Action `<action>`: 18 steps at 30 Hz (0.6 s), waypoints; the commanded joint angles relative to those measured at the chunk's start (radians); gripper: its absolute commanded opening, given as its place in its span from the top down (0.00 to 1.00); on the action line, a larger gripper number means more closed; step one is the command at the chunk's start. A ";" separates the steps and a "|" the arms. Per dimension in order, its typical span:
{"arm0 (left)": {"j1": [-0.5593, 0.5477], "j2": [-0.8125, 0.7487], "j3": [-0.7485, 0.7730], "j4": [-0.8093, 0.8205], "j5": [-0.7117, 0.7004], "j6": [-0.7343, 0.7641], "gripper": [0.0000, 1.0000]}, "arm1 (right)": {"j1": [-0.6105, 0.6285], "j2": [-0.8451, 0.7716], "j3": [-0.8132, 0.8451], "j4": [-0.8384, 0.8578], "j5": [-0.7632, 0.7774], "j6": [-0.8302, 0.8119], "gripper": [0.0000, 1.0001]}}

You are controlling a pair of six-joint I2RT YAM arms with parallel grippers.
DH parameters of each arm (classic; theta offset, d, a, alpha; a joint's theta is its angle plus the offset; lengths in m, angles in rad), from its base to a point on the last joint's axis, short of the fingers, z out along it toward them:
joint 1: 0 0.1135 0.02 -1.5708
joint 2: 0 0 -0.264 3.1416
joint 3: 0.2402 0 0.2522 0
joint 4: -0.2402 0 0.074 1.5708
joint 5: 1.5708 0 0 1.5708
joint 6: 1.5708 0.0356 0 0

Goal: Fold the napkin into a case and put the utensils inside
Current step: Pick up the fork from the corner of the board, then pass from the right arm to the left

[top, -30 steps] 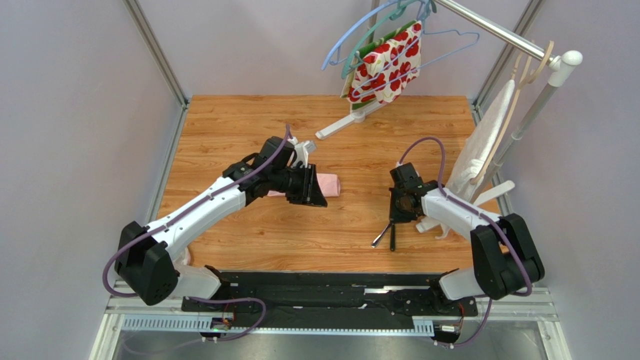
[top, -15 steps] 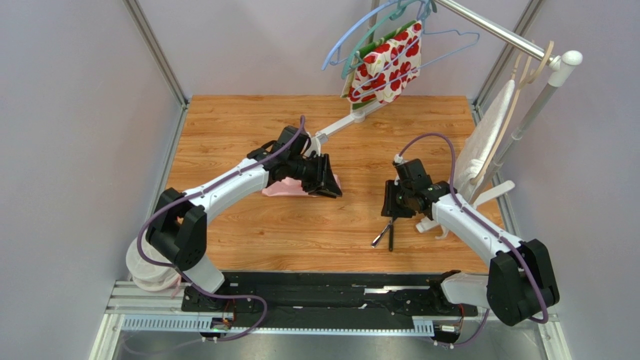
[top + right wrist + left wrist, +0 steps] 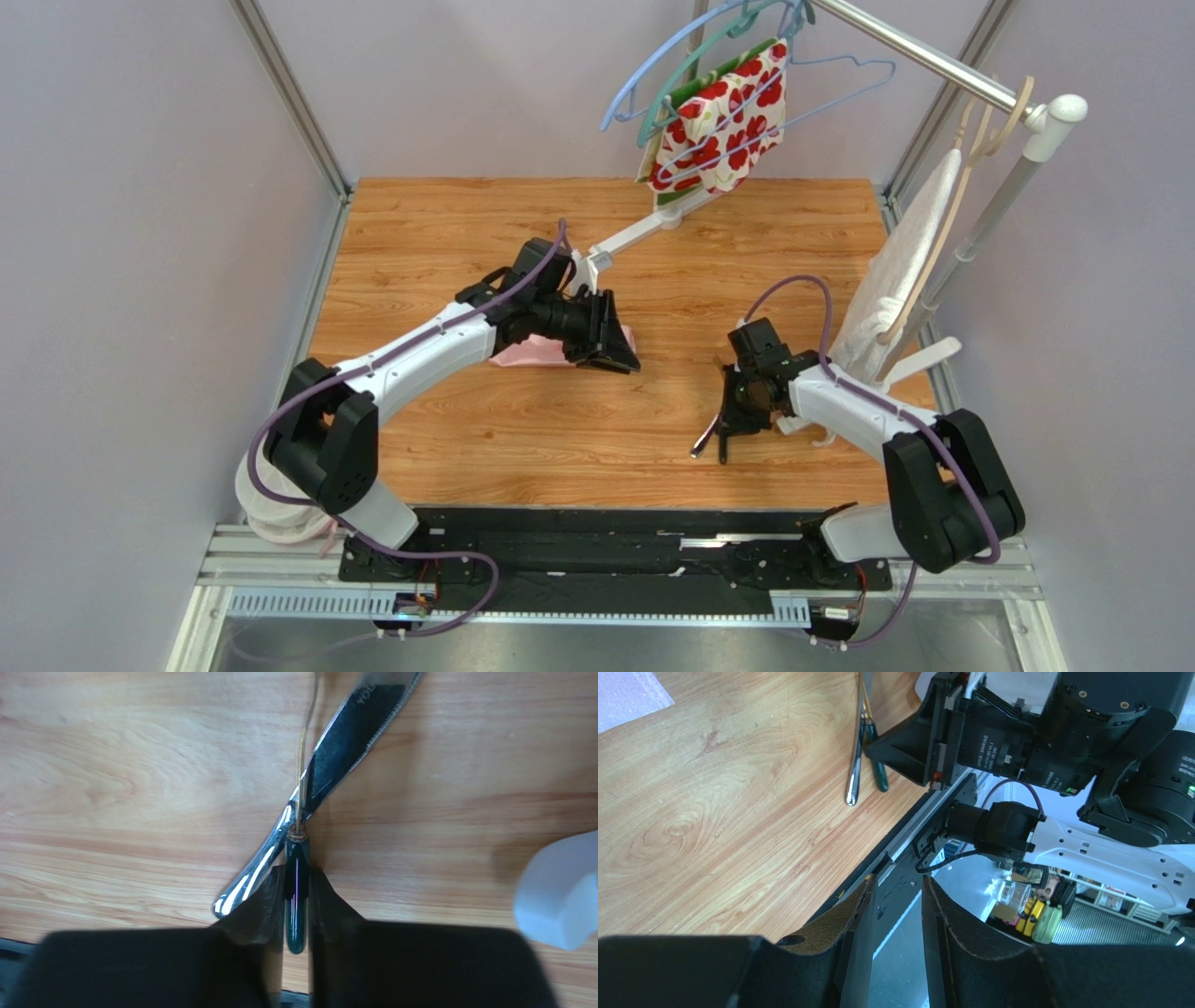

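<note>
The light-pink napkin [image 3: 522, 356] lies folded into a small packet on the wooden table, partly hidden under my left gripper [image 3: 619, 359]. In the left wrist view that gripper [image 3: 896, 885] is open, with only the table's edge rail behind the gap. The utensils [image 3: 714, 443] lie crossed near the front right: a silver piece [image 3: 347, 738] and a thin piece with a dark green handle [image 3: 296, 913]. Both also show in the left wrist view, the silver piece [image 3: 854, 763] beside the green handle [image 3: 876, 759]. My right gripper [image 3: 298, 875] is down on the table, shut on the green handle.
A clothes rack stands at the back right with hangers and a red-and-white floral cloth [image 3: 723, 119]. A white cloth [image 3: 898, 280] hangs on its right post. A white rack foot [image 3: 558, 889] lies close to the right of my right gripper.
My left arm swung right and further over the napkin, then slowed. My right gripper opened, dropped toward the utensils and closed round the green handle.
</note>
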 commanded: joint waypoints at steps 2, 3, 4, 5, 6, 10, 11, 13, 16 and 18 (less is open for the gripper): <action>0.001 -0.054 0.011 -0.012 0.016 0.055 0.62 | 0.039 0.021 0.032 0.046 0.051 -0.013 1.00; 0.001 -0.059 0.017 -0.019 0.010 0.066 0.62 | 0.045 -0.033 0.053 -0.007 0.068 -0.037 1.00; 0.004 -0.062 0.025 -0.051 0.004 0.083 0.62 | 0.046 -0.055 0.073 -0.038 0.097 -0.048 1.00; 0.005 -0.065 0.031 -0.071 -0.006 0.118 0.62 | 0.046 -0.074 0.102 -0.070 0.099 -0.066 1.00; 0.007 -0.073 0.048 -0.109 -0.026 0.140 0.62 | 0.048 -0.106 0.150 -0.117 0.058 -0.089 1.00; 0.008 -0.094 0.127 -0.254 -0.077 0.267 0.61 | 0.043 -0.174 0.231 -0.129 -0.198 -0.183 1.00; 0.014 -0.094 0.173 -0.294 -0.080 0.322 0.61 | 0.045 -0.174 0.241 -0.109 -0.286 -0.195 1.00; 0.027 -0.099 0.218 -0.426 -0.106 0.376 0.60 | 0.045 -0.142 0.254 -0.032 -0.566 -0.212 1.00; 0.053 -0.146 0.267 -0.561 -0.146 0.488 0.58 | 0.062 -0.080 0.282 0.014 -0.804 -0.234 1.00; 0.057 -0.195 0.284 -0.637 -0.247 0.554 0.55 | 0.083 -0.060 0.303 0.016 -0.888 -0.263 1.00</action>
